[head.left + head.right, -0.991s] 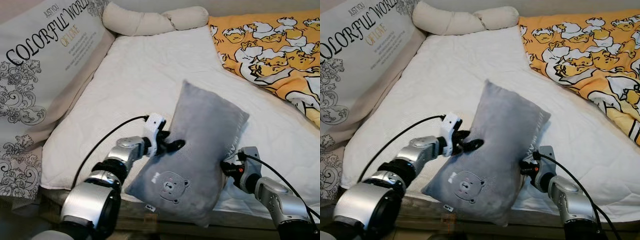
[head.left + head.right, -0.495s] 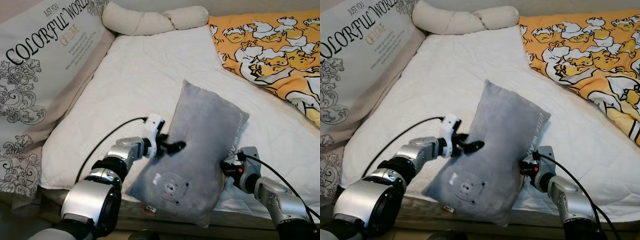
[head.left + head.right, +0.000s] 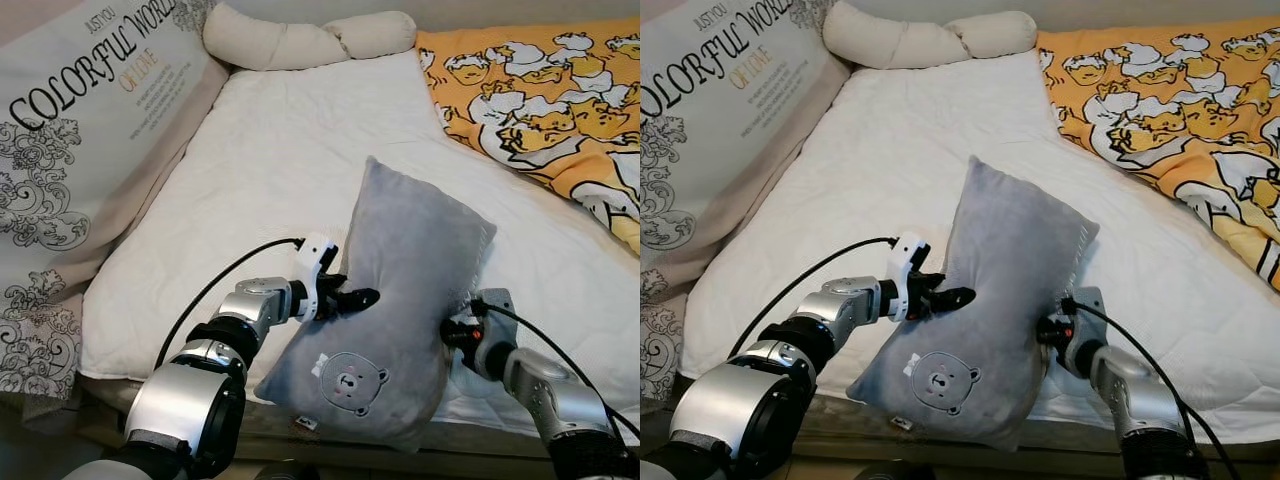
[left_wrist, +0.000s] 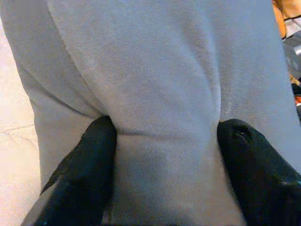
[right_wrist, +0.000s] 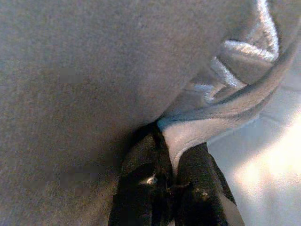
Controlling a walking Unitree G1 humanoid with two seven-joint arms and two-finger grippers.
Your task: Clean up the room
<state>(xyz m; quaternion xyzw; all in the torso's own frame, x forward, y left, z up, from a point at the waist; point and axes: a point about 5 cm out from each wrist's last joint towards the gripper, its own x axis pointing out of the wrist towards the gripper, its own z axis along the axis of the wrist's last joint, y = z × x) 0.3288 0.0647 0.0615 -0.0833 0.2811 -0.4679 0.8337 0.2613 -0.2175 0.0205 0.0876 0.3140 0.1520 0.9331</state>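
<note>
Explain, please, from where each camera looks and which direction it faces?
Left and right eye views: from the head, forward and down at the bed; both silver arms show.
Left wrist view: along the left gripper, fingers pressing the grey pillow.
Right wrist view: along the right gripper, pinching the pillow's edge.
All share the pillow.

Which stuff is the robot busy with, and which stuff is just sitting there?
Busy with:
grey bear pillow, lying at the bed edge
left gripper, pinching its fabric
right gripper, shut on its edge

Just sitting there:
white mattress
orange duck blanket
cream bolster
lettered cushion
</note>
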